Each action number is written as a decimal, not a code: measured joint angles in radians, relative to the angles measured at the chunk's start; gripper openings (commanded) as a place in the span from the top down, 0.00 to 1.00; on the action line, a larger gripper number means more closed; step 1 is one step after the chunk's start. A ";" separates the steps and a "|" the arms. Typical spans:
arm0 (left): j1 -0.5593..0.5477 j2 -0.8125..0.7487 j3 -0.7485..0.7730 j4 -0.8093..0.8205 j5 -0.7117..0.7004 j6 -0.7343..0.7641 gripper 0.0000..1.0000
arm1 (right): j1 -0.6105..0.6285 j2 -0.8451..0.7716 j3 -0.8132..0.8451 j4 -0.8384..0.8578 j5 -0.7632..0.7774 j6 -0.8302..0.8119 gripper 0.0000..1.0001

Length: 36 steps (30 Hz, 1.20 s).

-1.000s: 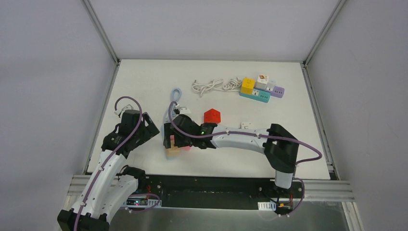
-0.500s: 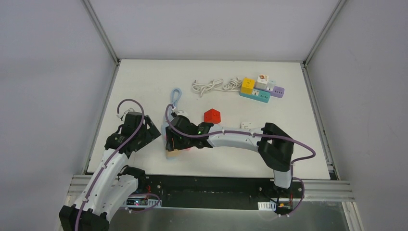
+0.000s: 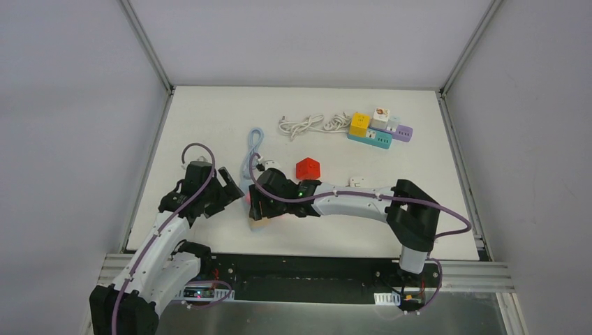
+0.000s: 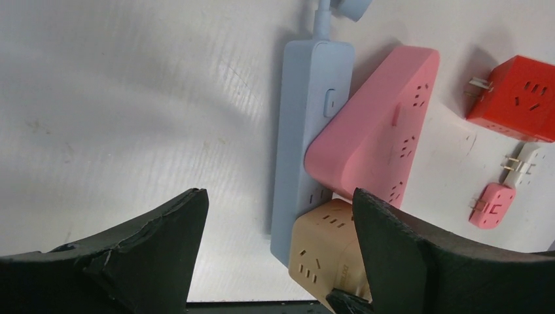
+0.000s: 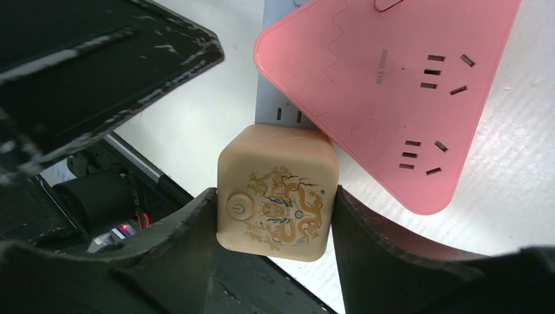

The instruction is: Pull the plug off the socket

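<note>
A beige cube plug (image 5: 275, 193) with a dragon print sits in the near end of a light blue socket strip (image 4: 298, 163). A pink triangular plug (image 4: 379, 131) is next to it on the same strip. My right gripper (image 5: 271, 196) is shut on the beige plug, one finger pressed to each side. In the top view it sits over the plug (image 3: 257, 222), hiding most of it. My left gripper (image 4: 278, 199) is open just left of the strip. One finger is over bare table and the other over the beige plug, touching nothing. From above, the left gripper (image 3: 227, 192) is close beside the right wrist.
A red cube adapter (image 3: 307, 168) and a small white plug (image 3: 357, 181) lie right of the strip. A small pink plug (image 4: 492, 204) lies near them. At the back are a coiled white cable (image 3: 307, 125) and a cluster of coloured strips (image 3: 380, 129). The table's front edge is just in front of the beige plug.
My right gripper has closed from wide open onto the beige plug. My left arm has moved right, up to the strip, still open.
</note>
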<state>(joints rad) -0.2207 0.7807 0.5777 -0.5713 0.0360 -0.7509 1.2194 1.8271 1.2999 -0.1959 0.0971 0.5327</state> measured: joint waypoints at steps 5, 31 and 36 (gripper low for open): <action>0.000 0.051 -0.064 0.079 0.087 -0.008 0.17 | -0.004 -0.027 -0.033 0.008 0.022 -0.024 0.21; 0.000 0.239 -0.119 0.326 0.245 -0.045 0.51 | -0.019 0.027 -0.001 0.003 0.010 -0.018 1.00; 0.000 0.223 -0.144 0.365 0.243 -0.047 0.58 | -0.026 0.023 -0.012 0.025 -0.006 -0.007 1.00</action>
<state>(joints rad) -0.2207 1.0039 0.4339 -0.2058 0.2790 -0.7982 1.1934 1.8503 1.2881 -0.1711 0.0906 0.5255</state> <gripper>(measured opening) 0.513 0.614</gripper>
